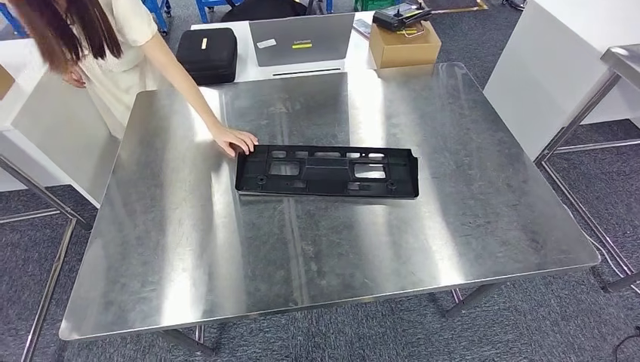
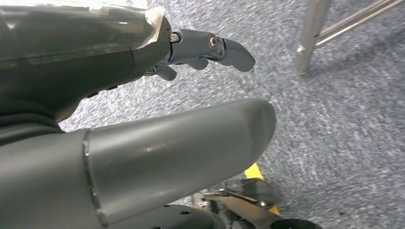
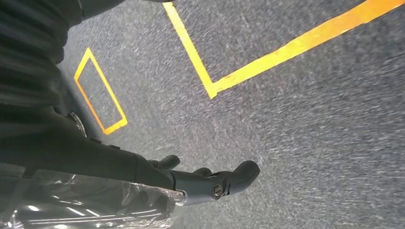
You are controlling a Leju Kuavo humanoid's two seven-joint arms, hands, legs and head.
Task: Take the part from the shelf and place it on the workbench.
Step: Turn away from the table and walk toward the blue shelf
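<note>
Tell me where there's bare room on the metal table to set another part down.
The near half of the table, between the black part and the front edge, is bare. So are the left and right sides beyond the part's ends. The far strip is tighter on the left, where a person's hand rests at the part's left end.

A long black slotted part lies flat, apparently mid-workbench.

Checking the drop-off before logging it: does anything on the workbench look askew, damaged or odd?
The black part lies flat near the middle of the workbench, only slightly skewed to its edges, with no damage visible. The one oddity: a person's hand rests at its left end.
</note>
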